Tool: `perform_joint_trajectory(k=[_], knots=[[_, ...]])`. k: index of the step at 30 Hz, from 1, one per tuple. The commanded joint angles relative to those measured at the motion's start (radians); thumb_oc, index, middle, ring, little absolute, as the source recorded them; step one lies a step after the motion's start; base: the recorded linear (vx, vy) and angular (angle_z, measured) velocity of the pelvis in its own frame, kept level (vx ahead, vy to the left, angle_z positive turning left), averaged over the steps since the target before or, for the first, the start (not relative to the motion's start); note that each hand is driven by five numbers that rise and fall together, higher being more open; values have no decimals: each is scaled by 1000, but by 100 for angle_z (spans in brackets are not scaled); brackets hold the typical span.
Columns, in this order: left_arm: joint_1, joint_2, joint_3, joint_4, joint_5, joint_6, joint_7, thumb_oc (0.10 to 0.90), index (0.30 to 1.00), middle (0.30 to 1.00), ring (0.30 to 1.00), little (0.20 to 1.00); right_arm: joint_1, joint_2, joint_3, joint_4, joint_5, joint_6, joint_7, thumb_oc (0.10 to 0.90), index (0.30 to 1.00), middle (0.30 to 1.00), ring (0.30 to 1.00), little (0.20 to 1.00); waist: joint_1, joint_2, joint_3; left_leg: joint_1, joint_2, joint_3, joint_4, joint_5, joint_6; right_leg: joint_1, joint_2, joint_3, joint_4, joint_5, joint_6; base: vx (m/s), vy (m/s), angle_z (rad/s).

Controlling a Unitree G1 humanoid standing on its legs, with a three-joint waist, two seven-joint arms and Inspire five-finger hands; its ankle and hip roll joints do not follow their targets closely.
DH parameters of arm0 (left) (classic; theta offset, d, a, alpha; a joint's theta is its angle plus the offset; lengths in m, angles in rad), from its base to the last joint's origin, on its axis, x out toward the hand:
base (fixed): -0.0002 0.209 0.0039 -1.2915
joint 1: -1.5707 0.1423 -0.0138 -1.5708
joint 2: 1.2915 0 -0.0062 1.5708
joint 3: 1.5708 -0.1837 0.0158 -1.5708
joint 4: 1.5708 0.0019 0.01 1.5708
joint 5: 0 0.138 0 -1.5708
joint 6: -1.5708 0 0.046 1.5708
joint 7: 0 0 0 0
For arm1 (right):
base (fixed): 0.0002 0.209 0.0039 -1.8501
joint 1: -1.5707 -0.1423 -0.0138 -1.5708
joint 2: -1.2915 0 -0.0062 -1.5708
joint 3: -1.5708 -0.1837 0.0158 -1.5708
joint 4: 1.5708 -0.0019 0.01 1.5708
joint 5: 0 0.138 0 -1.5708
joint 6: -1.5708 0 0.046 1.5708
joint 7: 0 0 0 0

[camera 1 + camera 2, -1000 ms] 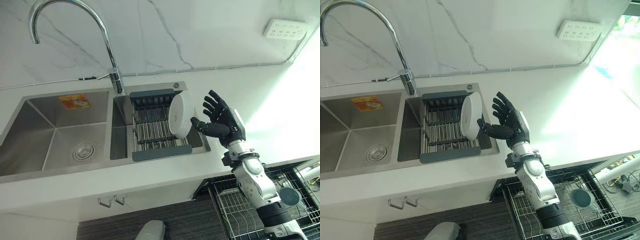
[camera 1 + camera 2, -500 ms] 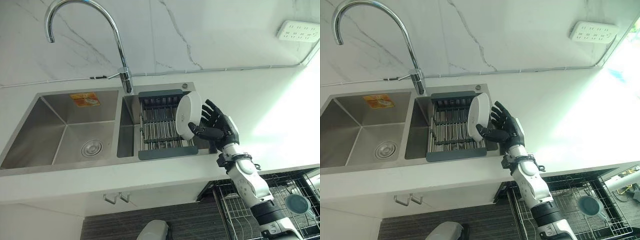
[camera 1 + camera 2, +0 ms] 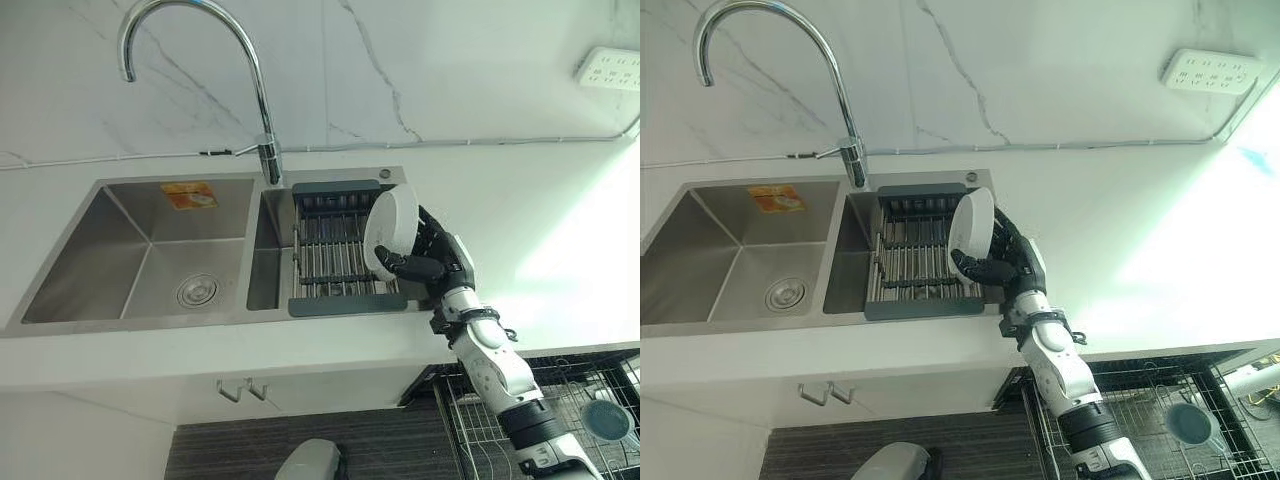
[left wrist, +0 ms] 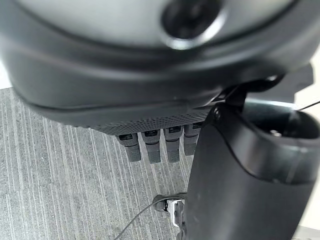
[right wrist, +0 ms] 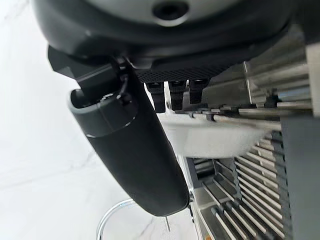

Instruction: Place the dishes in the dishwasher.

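A white plate [image 3: 390,232] stands on edge at the right end of the grey drying rack [image 3: 335,255] set in the sink's right basin. My right hand [image 3: 445,262] reaches in from the counter side and is open around the plate's rim, its thumb across the front face and its fingers behind. The right wrist view shows the plate [image 5: 215,140] between the thumb [image 5: 135,150] and the fingers. The open dishwasher rack [image 3: 590,400] sits at the lower right under the counter. My left hand [image 4: 150,90] hangs over the floor with straight fingers, holding nothing.
A tall curved faucet [image 3: 255,90] rises behind the sink. The left basin [image 3: 150,250] has a drain in its floor. A blue-grey cup [image 3: 608,420] lies in the dishwasher rack. A white power strip [image 3: 610,68] is on the marble wall.
The camera has shifted, moving the scene right. My right hand went from open beside the plate to still open around its rim, thumb in front and fingers behind.
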Motion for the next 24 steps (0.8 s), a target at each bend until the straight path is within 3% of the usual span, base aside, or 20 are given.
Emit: perform_joint_trajectory(k=[1,7,8,9,10,24], knots=[[5,48,-40,15,35,2,-22,800,900,900,900,900,-126,2,-12,-4,13,-67,22,800,900,900,900,900,25,-2,-54,101,70,-22,-129,-58,-70,-42,-47,38,48,-10,61,37,5,14],[7,52,-40,12,36,9,-25,800,900,900,900,900,-136,-3,-6,11,14,-53,28,800,900,900,900,900,32,-1,-51,102,66,-37,-129,-57,-69,-39,-42,42,48,-16,58,11,-1,3],[8,51,-42,11,33,9,-23,800,900,900,900,900,-137,-1,-5,16,2,-57,25,678,716,716,716,716,34,-1,-51,102,66,-39,-129,-56,-70,-39,-41,42,48,-19,57,0,0,0],[9,51,-42,10,33,9,-23,800,900,900,900,900,-138,0,-4,18,-5,-63,18,590,585,585,585,585,35,0,-51,101,66,-40,-129,-55,-71,-39,-41,42,48,-19,57,0,0,0],[10,51,-41,9,34,10,-23,800,900,900,900,900,-139,-3,-3,16,-24,-69,2,400,300,300,300,300,36,0,-50,101,66,-41,-129,-55,-71,-39,-41,41,48,-19,57,0,0,0],[5,45,-38,10,41,10,-23,800,900,900,900,900,-121,9,-12,26,-61,-117,-79,400,300,300,300,300,29,3,-50,104,69,-28,-129,-56,-70,-38,-47,38,48,-9,58,0,0,0]])
